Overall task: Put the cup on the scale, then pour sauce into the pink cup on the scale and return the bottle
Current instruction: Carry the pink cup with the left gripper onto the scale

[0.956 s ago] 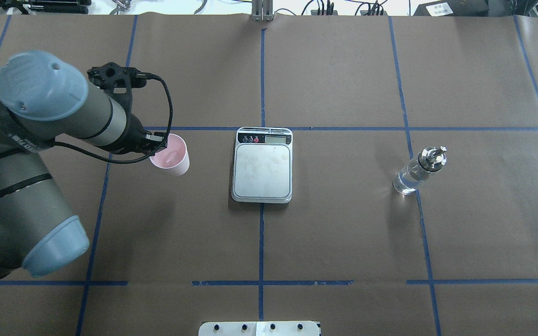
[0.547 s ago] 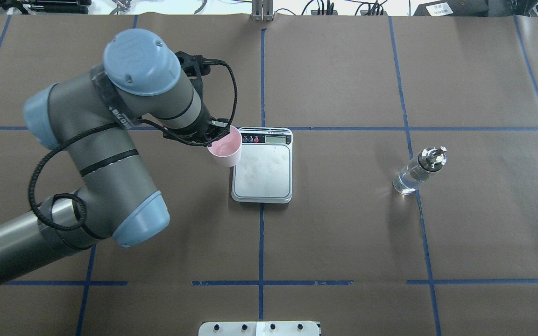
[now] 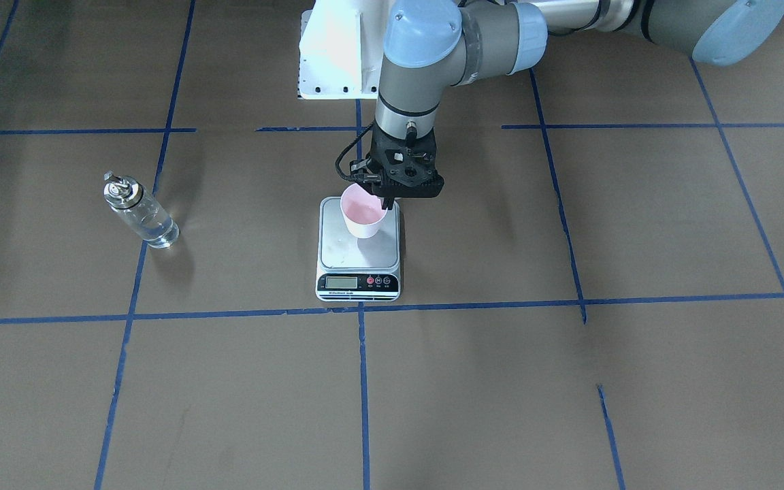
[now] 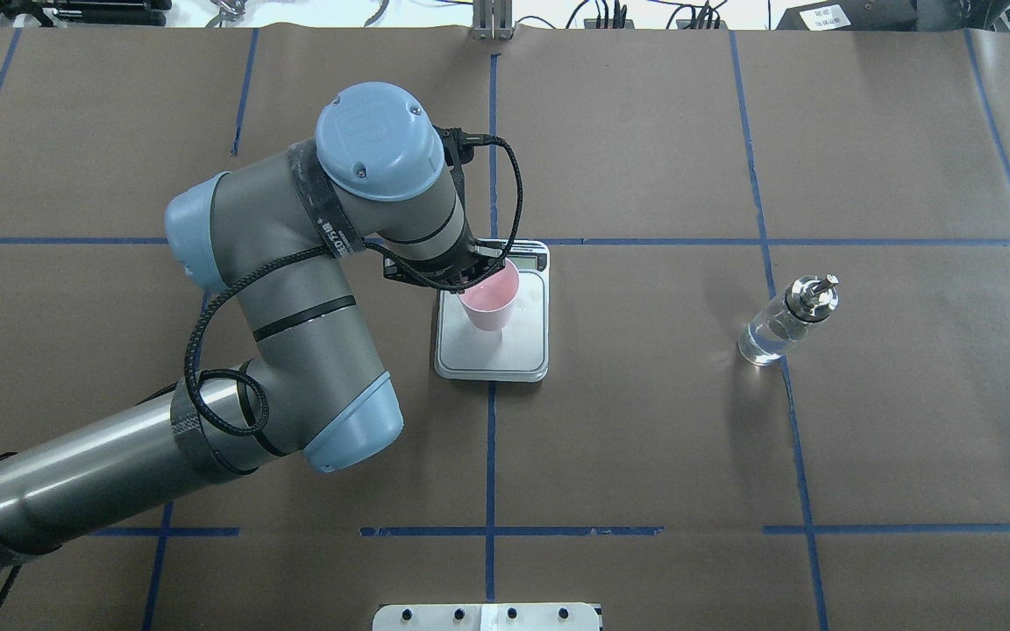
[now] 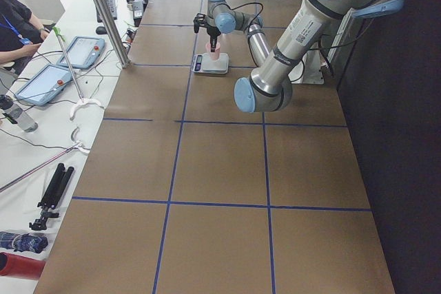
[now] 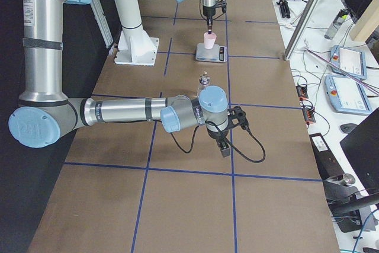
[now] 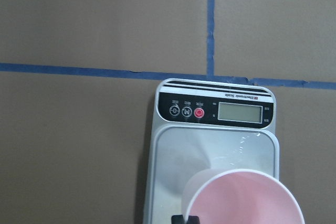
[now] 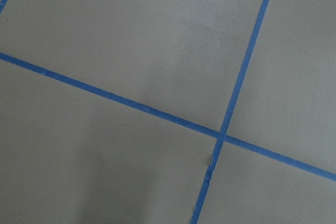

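The pink cup [image 4: 489, 302] [image 3: 363, 212] [image 7: 247, 203] is upright over the silver platform of the scale [image 4: 514, 346] [image 3: 351, 255] [image 7: 210, 150], toward its display end. My left gripper [image 4: 474, 272] [image 3: 386, 199] is shut on the cup's rim. I cannot tell whether the cup's base touches the platform. The glass bottle [image 4: 781, 324] [image 3: 143, 214] of clear sauce stands alone, far to the scale's right in the overhead view. My right gripper [image 6: 224, 143] hangs over bare table, well away from the bottle; I cannot tell if it is open or shut.
Brown paper with blue tape lines [image 4: 489, 456] covers the table. The robot's white base plate [image 3: 337, 54] sits at the near edge. A person [image 5: 17, 22], tablets [image 5: 86, 49] and cables lie on a side bench beyond the table.
My left arm has swung right with the cup in its grip, from well left of the scale to over the platform. The bottle has not moved.
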Available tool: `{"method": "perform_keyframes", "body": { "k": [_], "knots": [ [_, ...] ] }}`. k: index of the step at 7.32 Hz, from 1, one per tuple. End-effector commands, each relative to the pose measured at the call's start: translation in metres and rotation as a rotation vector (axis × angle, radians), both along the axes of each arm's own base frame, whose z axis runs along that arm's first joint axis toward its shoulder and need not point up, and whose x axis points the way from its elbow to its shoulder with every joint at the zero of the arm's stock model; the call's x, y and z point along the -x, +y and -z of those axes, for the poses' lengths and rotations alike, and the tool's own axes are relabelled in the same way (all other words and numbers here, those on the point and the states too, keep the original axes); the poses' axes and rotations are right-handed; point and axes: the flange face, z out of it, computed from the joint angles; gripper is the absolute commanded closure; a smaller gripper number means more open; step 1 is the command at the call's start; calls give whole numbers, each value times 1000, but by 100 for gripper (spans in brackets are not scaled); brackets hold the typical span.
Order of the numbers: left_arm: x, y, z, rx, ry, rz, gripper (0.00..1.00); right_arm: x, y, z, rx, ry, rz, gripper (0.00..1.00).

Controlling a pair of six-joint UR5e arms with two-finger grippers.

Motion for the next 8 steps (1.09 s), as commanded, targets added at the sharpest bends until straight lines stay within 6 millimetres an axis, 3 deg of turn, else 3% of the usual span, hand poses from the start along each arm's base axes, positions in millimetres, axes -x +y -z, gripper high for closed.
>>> {"method": "perform_keyframes", "body": {
  "k": [1, 4, 5, 6, 8],
  "knots": [
    [-5, 4, 0, -3, 3, -7, 95, 0, 1, -1, 2, 0, 0, 0],
    [-17, 0, -11, -7, 3, -10, 81, 0, 2, -2, 4, 0, 0, 0],
    [-18, -1, -12, -8, 6, -11, 68, 0, 2, -2, 4, 0, 0, 0],
    [-18, 0, -12, -10, 6, -11, 35, 0, 2, -2, 4, 0, 0, 0],
    [-12, 0, -11, -24, 9, -10, 0, 0, 2, 1, -1, -2, 1, 0]
  ]
}}
